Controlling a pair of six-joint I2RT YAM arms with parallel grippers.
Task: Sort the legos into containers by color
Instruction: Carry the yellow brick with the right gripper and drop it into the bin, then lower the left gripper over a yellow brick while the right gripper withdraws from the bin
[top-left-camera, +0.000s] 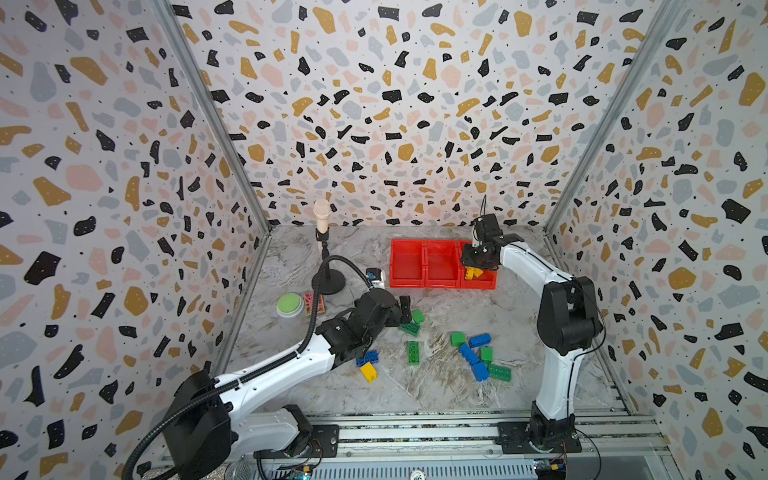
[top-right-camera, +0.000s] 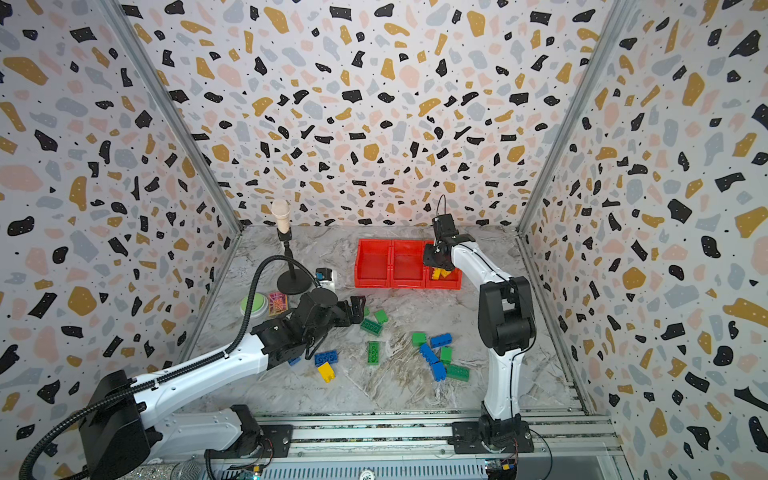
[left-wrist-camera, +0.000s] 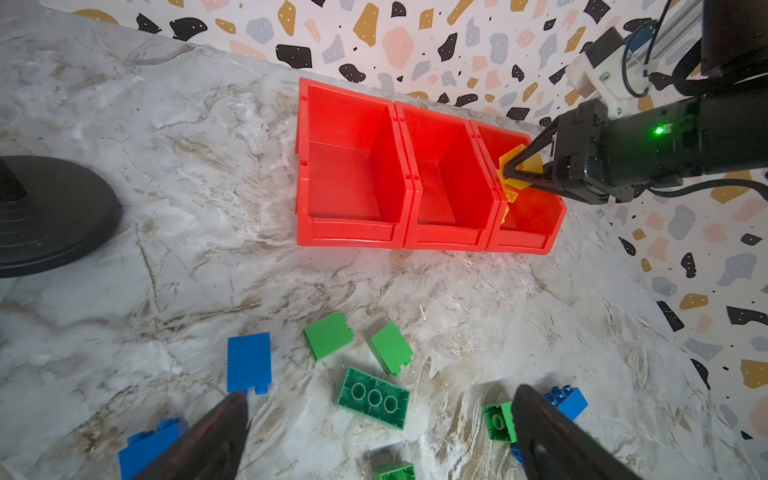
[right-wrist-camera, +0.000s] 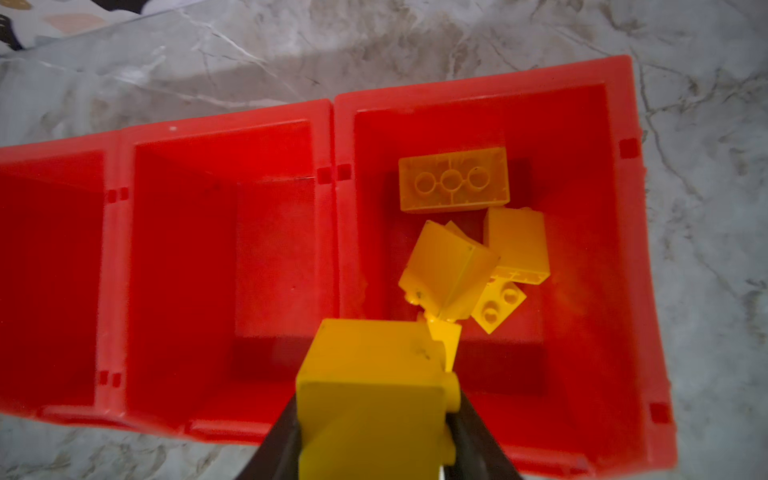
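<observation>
Three joined red containers (top-left-camera: 424, 284) stand at the back of the table. My right gripper (right-wrist-camera: 374, 415) hangs over the rightmost one, shut on a yellow lego (right-wrist-camera: 370, 386). Several more yellow legos (right-wrist-camera: 453, 180) lie inside that bin (left-wrist-camera: 536, 224); the other two look empty. My left gripper (left-wrist-camera: 380, 397) is open and low over an upside-down long green lego (left-wrist-camera: 373, 397), with two square green ones (left-wrist-camera: 328, 334) and a blue one (left-wrist-camera: 248, 361) beyond it. In both top views, green and blue legos (top-left-camera: 480, 371) (top-right-camera: 436, 370) lie loose mid-table, and a yellow one (top-left-camera: 368, 371) sits under the left arm.
A microphone stand (top-left-camera: 328, 282) with a round black base is at the back left. Beside it are a green button (top-left-camera: 289, 304), a small patterned box (top-left-camera: 313, 303) and a small white-and-blue device (top-left-camera: 375, 277). Patterned walls enclose the table on three sides.
</observation>
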